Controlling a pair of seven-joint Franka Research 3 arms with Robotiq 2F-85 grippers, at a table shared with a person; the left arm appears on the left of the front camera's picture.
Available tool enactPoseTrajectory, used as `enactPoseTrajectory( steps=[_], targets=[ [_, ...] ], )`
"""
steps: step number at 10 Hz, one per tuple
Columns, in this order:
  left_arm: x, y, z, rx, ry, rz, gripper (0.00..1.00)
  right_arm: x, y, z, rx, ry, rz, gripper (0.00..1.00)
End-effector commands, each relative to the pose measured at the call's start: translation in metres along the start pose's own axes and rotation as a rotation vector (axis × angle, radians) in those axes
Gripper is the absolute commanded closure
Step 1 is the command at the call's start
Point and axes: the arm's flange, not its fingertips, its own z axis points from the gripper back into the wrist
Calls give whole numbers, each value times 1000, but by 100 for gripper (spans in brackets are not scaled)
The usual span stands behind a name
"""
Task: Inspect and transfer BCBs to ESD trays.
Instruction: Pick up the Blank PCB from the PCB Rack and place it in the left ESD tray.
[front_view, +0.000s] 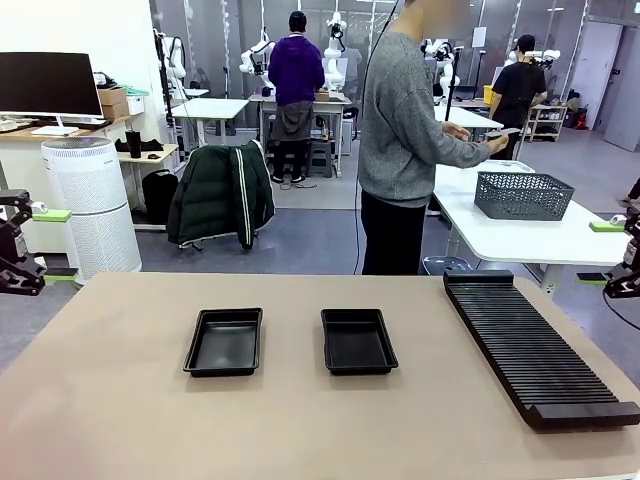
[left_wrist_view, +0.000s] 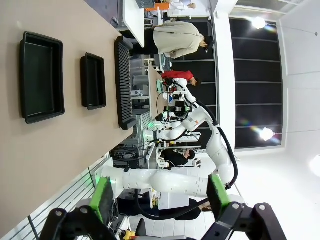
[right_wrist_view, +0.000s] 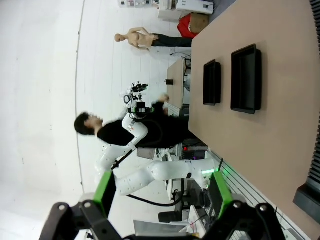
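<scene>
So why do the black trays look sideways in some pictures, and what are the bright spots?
Both wrist views are rolled, so the shallow black plastic trays stand on end; the left wrist view has glaring lights; the front view is level.

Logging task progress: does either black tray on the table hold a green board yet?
No, the left tray and the right tray both show bare black floors in the front view.
</scene>
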Motion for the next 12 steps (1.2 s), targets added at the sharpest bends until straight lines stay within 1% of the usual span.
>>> enactPoseTrajectory(
  steps=[1, 5, 7, 12],
  targets=[
    [2, 0, 3, -19, 13, -37, 0, 4, 3, 2, 34, 34, 19, 0],
    [5, -2, 6, -22, 18, -66, 0, 1, 1, 4, 34, 66, 18, 0],
    [5, -1, 7, -28, 23, -80, 0, 0, 3, 3, 17, 82, 39, 0],
    [3, -1, 7, -29, 36, -85, 0, -2, 4, 3, 17, 83, 58, 0]
  ],
)
